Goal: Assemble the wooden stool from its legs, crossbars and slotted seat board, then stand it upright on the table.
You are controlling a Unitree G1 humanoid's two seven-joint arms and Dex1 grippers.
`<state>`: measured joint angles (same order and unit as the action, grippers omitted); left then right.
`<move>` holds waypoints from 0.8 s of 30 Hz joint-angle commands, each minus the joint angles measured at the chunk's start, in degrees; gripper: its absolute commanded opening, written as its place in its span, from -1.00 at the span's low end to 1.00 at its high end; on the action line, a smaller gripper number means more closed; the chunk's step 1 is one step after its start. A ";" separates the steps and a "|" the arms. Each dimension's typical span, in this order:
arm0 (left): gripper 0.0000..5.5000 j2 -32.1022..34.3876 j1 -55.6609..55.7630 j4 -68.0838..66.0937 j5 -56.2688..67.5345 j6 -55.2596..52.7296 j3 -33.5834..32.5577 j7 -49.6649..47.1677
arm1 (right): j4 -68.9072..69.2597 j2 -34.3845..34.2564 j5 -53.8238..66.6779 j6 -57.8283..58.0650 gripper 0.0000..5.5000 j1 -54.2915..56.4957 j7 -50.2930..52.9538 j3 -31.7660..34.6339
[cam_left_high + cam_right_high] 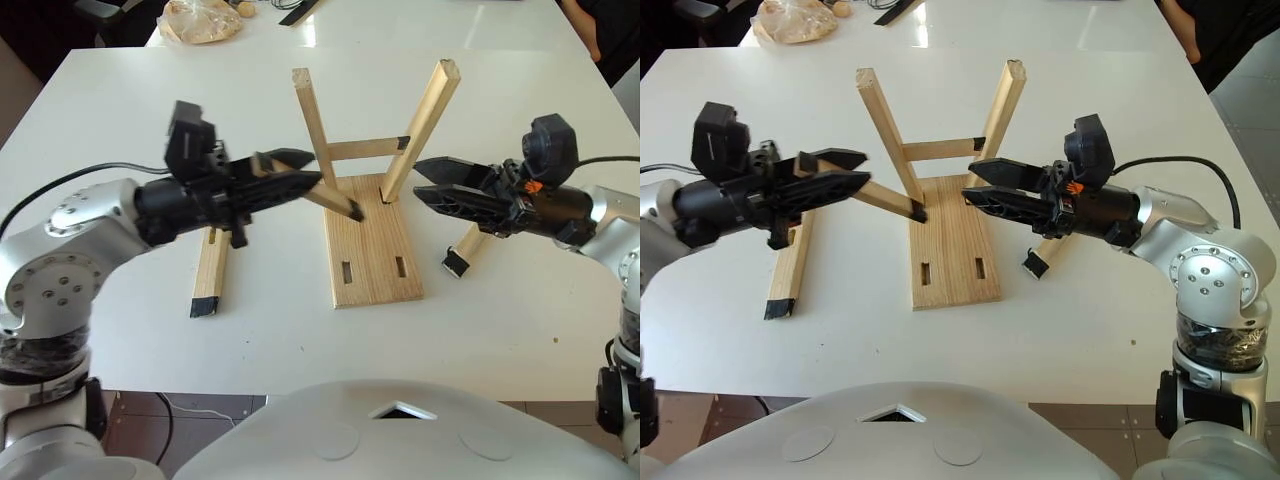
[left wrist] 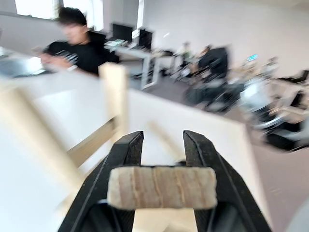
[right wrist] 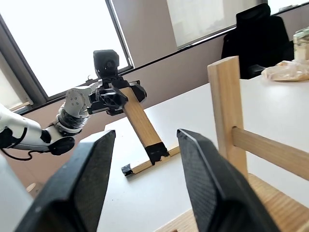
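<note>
A glossy white worktop point(image 1: 120, 110) is seen from the head. The flat slotted seat board point(image 1: 372, 240) lies at its middle, with two square pale legs point(image 1: 312, 115) joined by a crossbar point(image 1: 362, 149) standing on its far end. A crumpled clear bag point(image 1: 200, 20) (contents indistinct) sits at the far edge. From the left wrist, the left claw point(image 2: 162, 137) is shown clamped on a loose crossbar, its end grain facing the camera. From the right wrist, the right claw point(image 3: 147, 133) is spread wide, empty.
</note>
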<state>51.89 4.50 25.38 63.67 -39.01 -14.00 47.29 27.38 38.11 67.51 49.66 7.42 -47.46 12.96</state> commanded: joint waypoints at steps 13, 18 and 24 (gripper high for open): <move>-0.52 12.19 -7.22 -33.87 -39.30 32.09 1.96 24.30 | 6.47 -1.84 -2.48 -5.79 -0.15 -9.23 4.79 2.12; -0.52 10.37 -16.24 -21.53 -35.11 26.80 0.75 26.91 | 5.80 -1.49 -4.59 -6.77 -0.15 -8.88 4.08 0.92; -0.52 9.22 -17.00 -17.41 -33.10 23.39 -1.21 25.69 | 5.53 -0.99 -5.50 -7.21 -0.15 -8.94 3.42 0.22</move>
<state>61.60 -12.71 7.13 30.08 -14.32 -14.01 73.66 33.00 36.38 62.77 43.05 -1.73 -43.62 13.47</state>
